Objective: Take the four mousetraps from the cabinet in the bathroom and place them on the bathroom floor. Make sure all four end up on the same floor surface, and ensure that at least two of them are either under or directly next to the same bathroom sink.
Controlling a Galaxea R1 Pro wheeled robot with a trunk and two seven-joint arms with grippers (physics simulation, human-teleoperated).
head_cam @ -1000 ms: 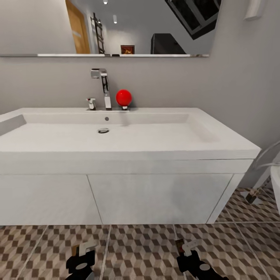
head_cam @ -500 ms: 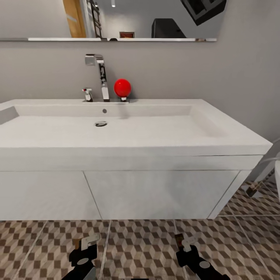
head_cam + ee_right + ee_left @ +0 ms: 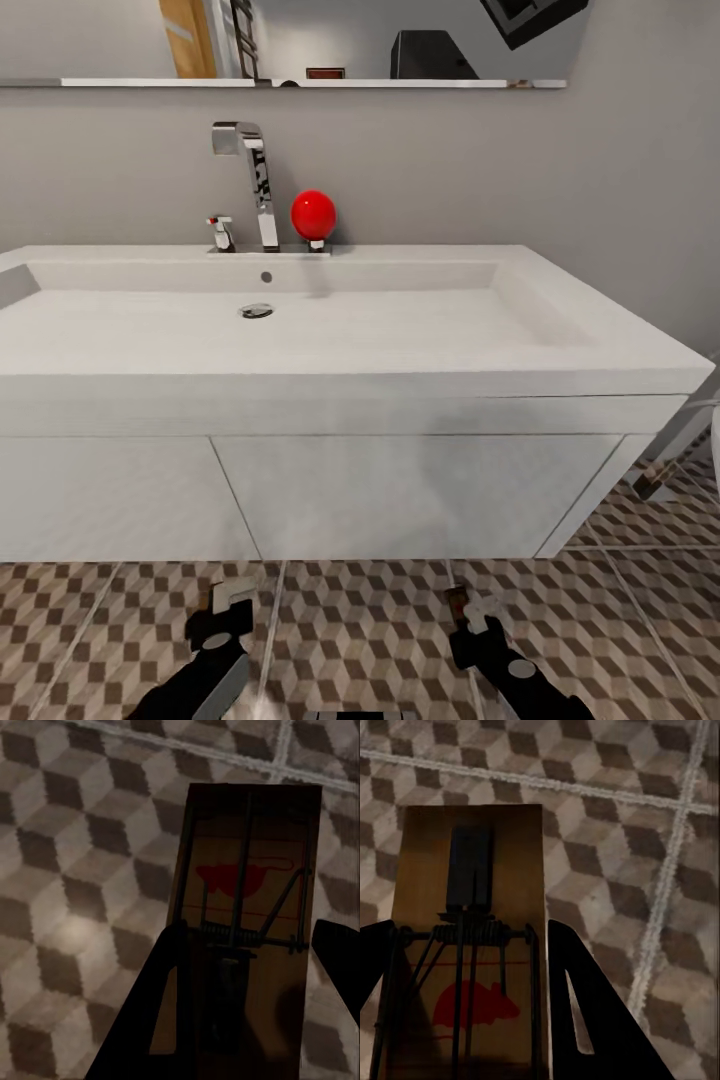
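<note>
Two mousetraps are in hand, held low over the bathroom floor [image 3: 380, 620] in front of the white sink [image 3: 300, 330]. In the left wrist view my left gripper [image 3: 469, 937] is shut on a mousetrap [image 3: 472, 870], a tan board with a wire spring and a red mouse mark. My right gripper [image 3: 251, 937] is shut on a second mousetrap [image 3: 251, 832] of the same kind. In the head view the left gripper [image 3: 228, 610] and right gripper [image 3: 470, 612] hang just above the cube-pattern tiles, short of the vanity front. The cabinet is out of view.
The white vanity [image 3: 400, 490] under the sink stands close ahead, with its base raised off the tiles. A chrome faucet [image 3: 255, 180] and a red ball [image 3: 313, 215] stand on the back rim. A mirror shelf [image 3: 300, 83] runs above. A grey wall closes the right side.
The head view has shifted: the sink looks nearer and larger, and the mirror has slid upward. Both grippers keep their traps and sit slightly higher in the picture.
</note>
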